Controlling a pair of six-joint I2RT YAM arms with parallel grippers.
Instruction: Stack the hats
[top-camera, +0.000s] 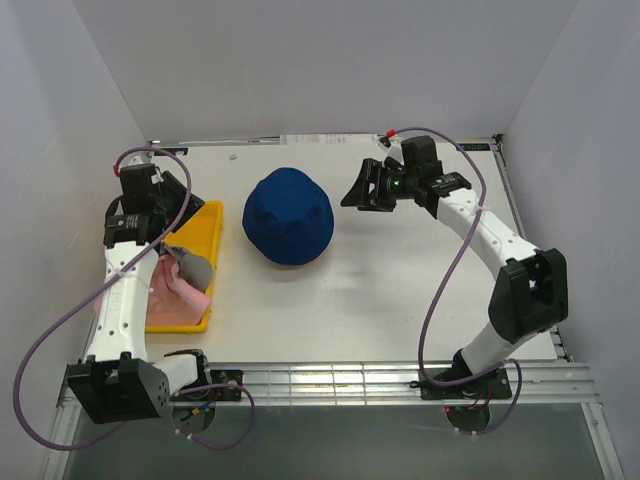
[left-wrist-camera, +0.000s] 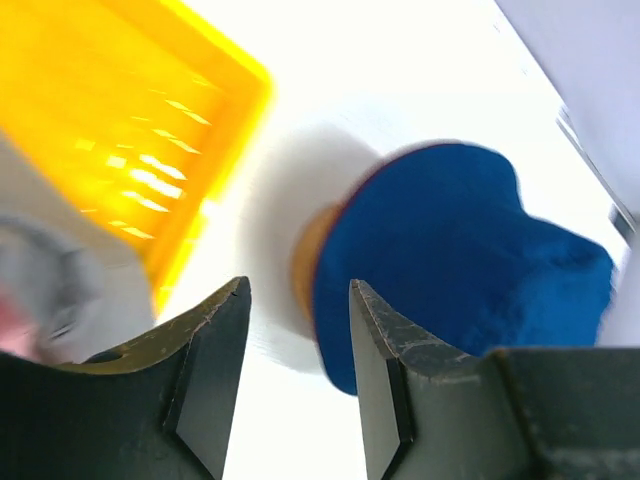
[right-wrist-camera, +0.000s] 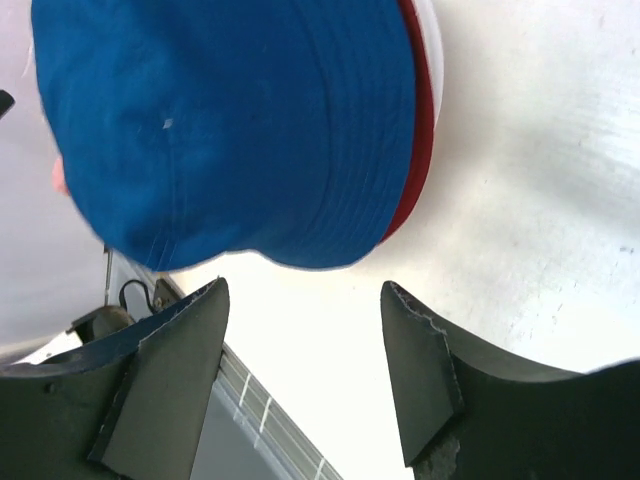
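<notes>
From above you saw the navy blue hat (top-camera: 288, 218) in the middle of the table (top-camera: 400, 300), between the two arms. Only the right wrist camera showed you a dark red hat (right-wrist-camera: 422, 140), as a thin edge under it. Only the left wrist camera showed a wooden stand (left-wrist-camera: 305, 257) below its brim. The grey hat (top-camera: 195, 265) and the pink hat (top-camera: 180, 295) lay in the yellow tray (top-camera: 206, 225). The left gripper (left-wrist-camera: 298, 288) and the right gripper (right-wrist-camera: 304, 288) both stood partly open, with nothing between the fingers.

Bare table (top-camera: 400, 290) lies open right of the navy hat (top-camera: 288, 217); the yellow tray (top-camera: 208, 232) crowds its left side.
</notes>
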